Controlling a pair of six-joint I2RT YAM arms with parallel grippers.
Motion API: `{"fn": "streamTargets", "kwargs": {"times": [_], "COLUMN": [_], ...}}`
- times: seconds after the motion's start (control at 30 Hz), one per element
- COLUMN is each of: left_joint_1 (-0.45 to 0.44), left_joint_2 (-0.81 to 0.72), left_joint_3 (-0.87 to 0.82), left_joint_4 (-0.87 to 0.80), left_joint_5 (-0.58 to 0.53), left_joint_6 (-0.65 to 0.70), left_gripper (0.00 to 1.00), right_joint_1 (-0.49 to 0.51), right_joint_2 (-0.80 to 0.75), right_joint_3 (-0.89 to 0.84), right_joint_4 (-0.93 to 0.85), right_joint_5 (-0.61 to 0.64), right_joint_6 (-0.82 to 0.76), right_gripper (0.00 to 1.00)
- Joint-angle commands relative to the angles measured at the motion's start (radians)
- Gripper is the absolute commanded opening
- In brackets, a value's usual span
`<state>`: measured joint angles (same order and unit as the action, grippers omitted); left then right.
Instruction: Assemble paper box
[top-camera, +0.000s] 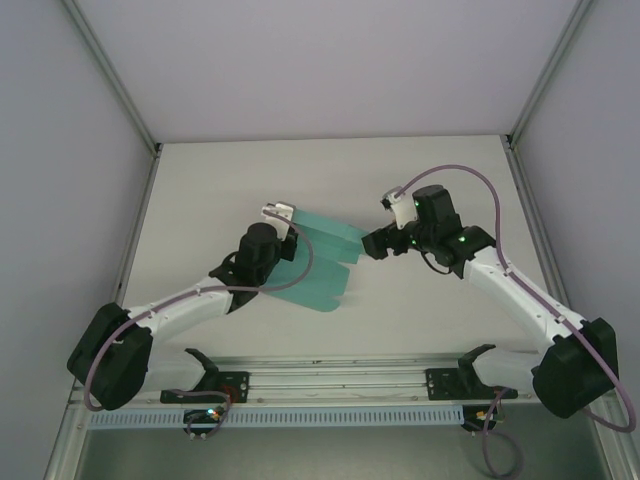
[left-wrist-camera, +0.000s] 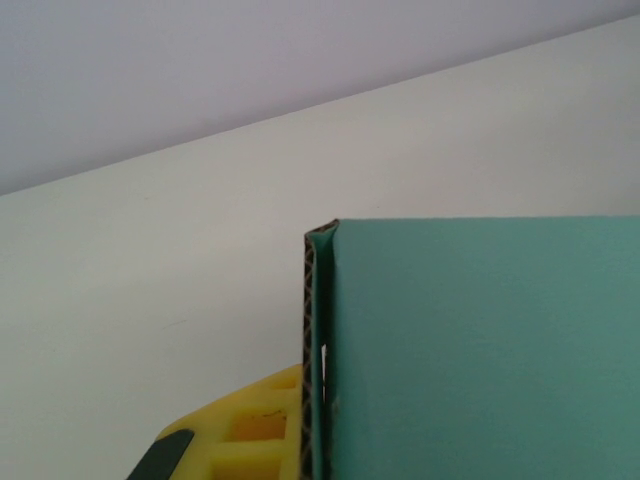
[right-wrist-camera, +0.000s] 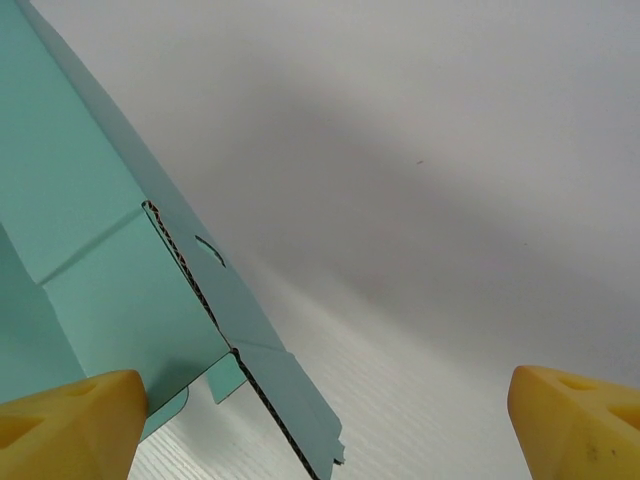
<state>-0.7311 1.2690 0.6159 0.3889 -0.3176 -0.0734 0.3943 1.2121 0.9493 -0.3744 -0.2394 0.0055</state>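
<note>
There is one teal-green die-cut corrugated card sheet with flaps (top-camera: 318, 268) and one white counter (top-camera: 430, 180). Two white-and-black robot arms are there, a left arm (top-camera: 190, 308) and a right arm (top-camera: 515, 290), each with one purple cable (top-camera: 497, 215). The right wrist view has two yellow fingers (right-wrist-camera: 70, 420), the left wrist view one yellow finger (left-wrist-camera: 250, 440)

Box (top-camera: 325, 282): thin corrugated card, teal faces matt and smooth; cut edges raw, brown fluting showing.
Fingers (right-wrist-camera: 70, 420): yellow plastic, matt, faintly scuffed.
Table (top-camera: 420, 180): white, matt, fine ribbed grain up close.
Rail (top-camera: 340, 378) at near edge: bare metal, dull sheen.
Arm shells (top-camera: 190, 308): white plastic, slightly glossy.
</note>
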Motion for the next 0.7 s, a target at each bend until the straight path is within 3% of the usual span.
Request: {"fn": "streamTargets", "kwargs": {"times": [0.0, 0.13, 0.33, 0.57, 0.67], "left_joint_1": [0.007, 0.007, 0.004, -0.006, -0.008], "left_joint_2": [-0.015, -0.007, 0.014, 0.004, 0.004], "left_joint_3": [0.013, 0.016, 0.032, 0.026, 0.021], "left_joint_4": [0.060, 0.079, 0.077, 0.073, 0.070], "left_joint_5": [0.054, 0.080, 0.107, 0.060, 0.012], "left_joint_6": [-0.009, -0.027, -0.053, -0.049, -0.047], "left_gripper": [0.00, 0.00, 0.00, 0.00, 0.00], "right_joint_1": [-0.007, 0.003, 0.077, 0.083, 0.083], "right_joint_2": [0.037, 0.154, 0.294, 0.254, 0.197], "right_joint_3": [-0.005, 0.047, 0.135, 0.097, 0.068], "right_joint_4": [-0.019, 0.041, 0.155, 0.310, 0.253], "right_joint_5": [-0.039, -0.171, -0.200, 0.036, 0.101], "right_joint_6": [-0.025, -0.037, -0.043, 0.091, 0.107], "right_gripper": [0.94, 0.92, 0.92, 0.97, 1.00]}}
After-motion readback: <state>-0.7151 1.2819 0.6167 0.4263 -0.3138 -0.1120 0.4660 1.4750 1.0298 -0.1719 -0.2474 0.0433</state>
